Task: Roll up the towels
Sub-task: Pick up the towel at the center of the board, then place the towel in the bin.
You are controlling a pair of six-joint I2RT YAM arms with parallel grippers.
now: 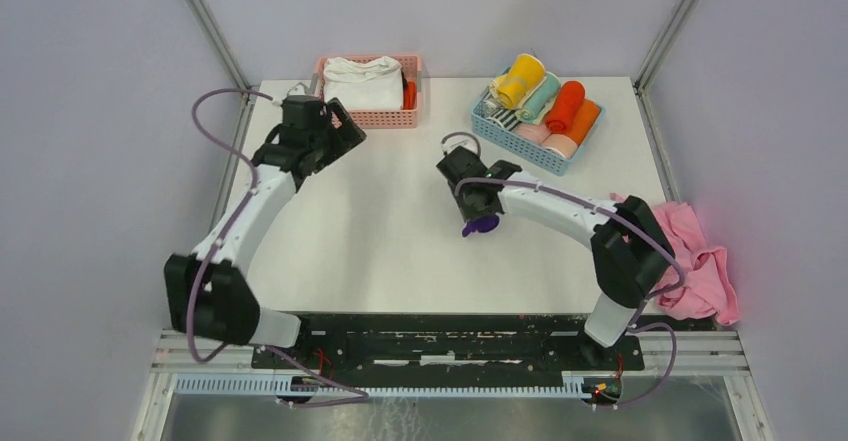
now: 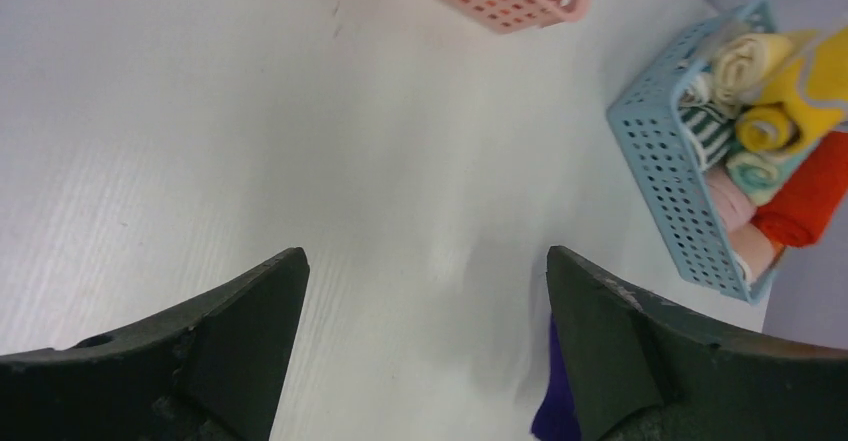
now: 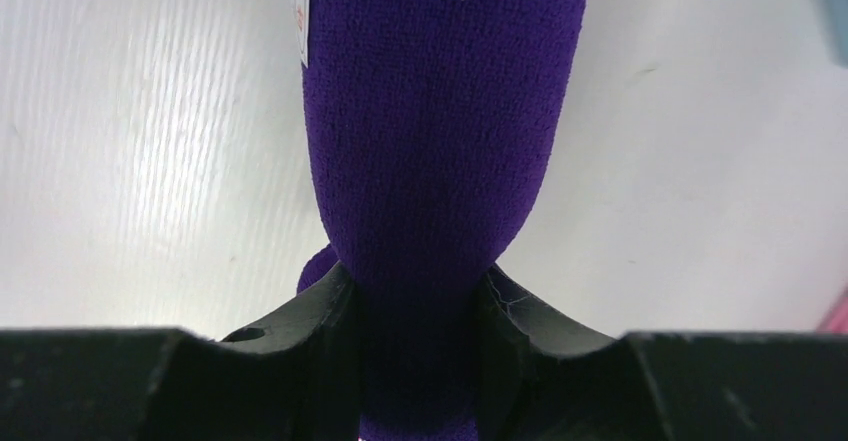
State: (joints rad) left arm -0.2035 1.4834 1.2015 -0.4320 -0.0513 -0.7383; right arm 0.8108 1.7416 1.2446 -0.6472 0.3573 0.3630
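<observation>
The dark purple towel (image 1: 481, 225) is a tight roll with a small white tag, pinched between the fingers of my right gripper (image 1: 477, 204) just above the middle of the table. In the right wrist view the purple roll (image 3: 440, 111) sticks out forward from the right gripper (image 3: 415, 283), which is shut on it. A bright yellow towel (image 1: 520, 79) lies rolled in the blue basket (image 1: 497, 129). My left gripper (image 1: 340, 129) hovers open near the pink basket with nothing between its fingers (image 2: 250, 301). The left wrist view catches an edge of the purple towel (image 2: 553, 401).
A pink basket (image 1: 370, 117) at the back left holds folded white cloth (image 1: 362, 79). The blue basket (image 2: 660, 181) at the back right holds several rolled towels. A large pale pink cloth (image 1: 700, 261) hangs over the table's right edge.
</observation>
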